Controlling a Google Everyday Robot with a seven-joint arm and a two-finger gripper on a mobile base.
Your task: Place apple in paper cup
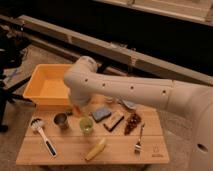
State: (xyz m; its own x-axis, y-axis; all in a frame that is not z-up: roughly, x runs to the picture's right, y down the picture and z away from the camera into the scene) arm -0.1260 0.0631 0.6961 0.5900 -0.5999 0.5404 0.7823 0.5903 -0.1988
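My white arm reaches in from the right and bends down over the back left of the wooden table (120,150). My gripper (77,108) hangs under the arm's end, mostly hidden by it, beside the yellow bin. A small reddish-orange patch, the apple (78,109), shows in the gripper, held above the table. The white paper cup is hidden behind the arm. The dark metal cup (61,120) and the translucent green cup (86,125) stand just in front of the gripper.
A yellow bin (50,85) sits at the back left. A dish brush (42,135) lies at the left, a yellow corn-like piece (95,148) at the front, and a fork (138,140) at the right. A sponge (101,114), a brown block (114,120) and a dark red bunch (132,122) lie mid-table.
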